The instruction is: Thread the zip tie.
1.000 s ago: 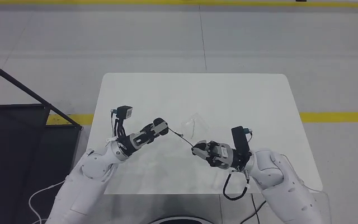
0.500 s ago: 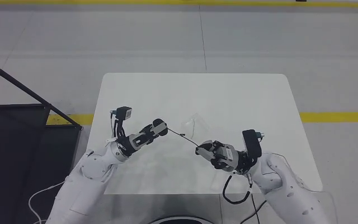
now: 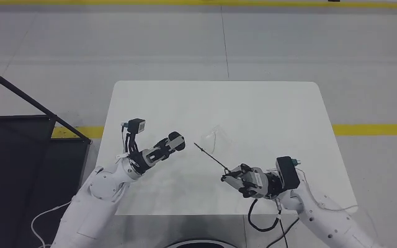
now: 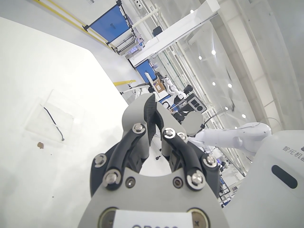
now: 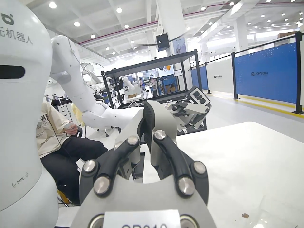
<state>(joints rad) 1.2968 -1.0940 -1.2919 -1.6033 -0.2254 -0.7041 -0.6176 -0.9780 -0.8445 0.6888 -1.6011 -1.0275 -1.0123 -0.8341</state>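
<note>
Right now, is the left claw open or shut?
Shut. The left claw's black pads meet at their tips. The right claw holds the zip tie.

Industrial robotics hall: high ceiling (image 5: 133, 12), blue partition panels (image 5: 266, 79), yellow floor lines (image 3: 366, 129), metal rack (image 5: 152, 63).

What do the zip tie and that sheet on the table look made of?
Zip tie: thin black strip, likely nylon plastic, matte; it juts straight from the right gripper, so fairly stiff. Sheet: clear, probably thin plastic film; the white table shows through and only its edges catch light.
</note>
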